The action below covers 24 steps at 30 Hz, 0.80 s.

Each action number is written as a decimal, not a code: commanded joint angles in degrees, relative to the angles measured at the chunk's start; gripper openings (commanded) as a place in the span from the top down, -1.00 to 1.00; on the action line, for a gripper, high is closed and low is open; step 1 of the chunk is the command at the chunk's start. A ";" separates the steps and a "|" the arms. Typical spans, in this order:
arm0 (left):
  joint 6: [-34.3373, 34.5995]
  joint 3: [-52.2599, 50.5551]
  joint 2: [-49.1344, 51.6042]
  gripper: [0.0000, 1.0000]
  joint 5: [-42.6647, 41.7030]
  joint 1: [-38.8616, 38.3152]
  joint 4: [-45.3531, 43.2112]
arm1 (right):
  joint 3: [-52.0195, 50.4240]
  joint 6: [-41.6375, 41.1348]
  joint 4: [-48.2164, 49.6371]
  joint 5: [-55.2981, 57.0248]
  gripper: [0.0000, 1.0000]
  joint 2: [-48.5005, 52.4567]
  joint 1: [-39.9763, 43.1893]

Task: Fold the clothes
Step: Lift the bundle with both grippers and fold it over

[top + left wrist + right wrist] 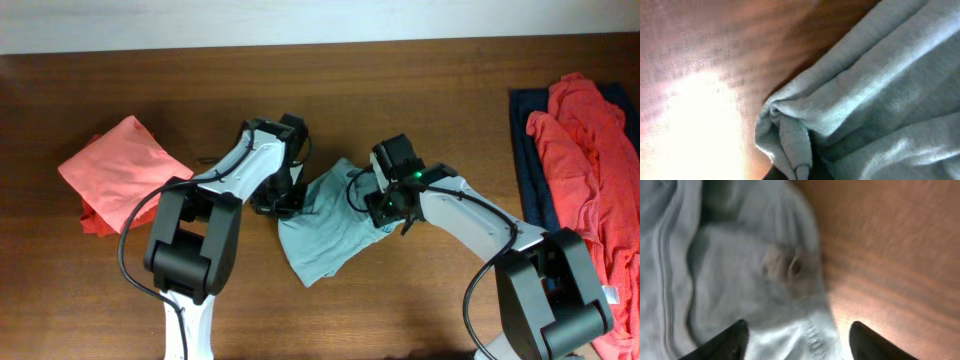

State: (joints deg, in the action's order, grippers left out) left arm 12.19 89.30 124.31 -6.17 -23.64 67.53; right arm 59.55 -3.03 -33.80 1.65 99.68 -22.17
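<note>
Right gripper [799, 341] stands wide open in its wrist view, its two dark fingers [732, 339] spread to either side of the stitched hem [812, 332] of the grey-blue shirt [325, 240] and gripping nothing. The left gripper [278, 200] sits low at the shirt's opposite edge, but its own camera shows only a rolled edge [790, 142] of cloth close against bare wood, so whether it is pinching anything cannot be told. The shirt lies crumpled and part-gathered in the middle of the wooden table [400, 80], between the two arms, its longest part running down toward the robot. The step in hand looks like taking hold of both sides to spread the shirt flat. To do it well, the right gripper should drop until the hem sits fully between the fingers and take one layer near a corner, not a bunch; cloth this thin is likely to slip or drag a second layer along. Both arms should then lift evenly and draw apart gently so the wrinkles clear before any fold is laid. A coral-red garment [122, 165] lies well apart on the left, and an orange-red garment [585, 130] over a dark navy garment [524, 160] lies at the right edge.
</note>
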 commanded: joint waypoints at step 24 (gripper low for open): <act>-18.38 -1.07 -7.63 -0.07 -10.86 1.20 -6.19 | 2.69 -5.44 -15.30 -20.50 -0.23 -3.91 -0.33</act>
State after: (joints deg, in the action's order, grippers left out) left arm 0.99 88.38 117.84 -12.36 -22.46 61.41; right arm 63.02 -7.53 -49.08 -14.37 94.15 -22.17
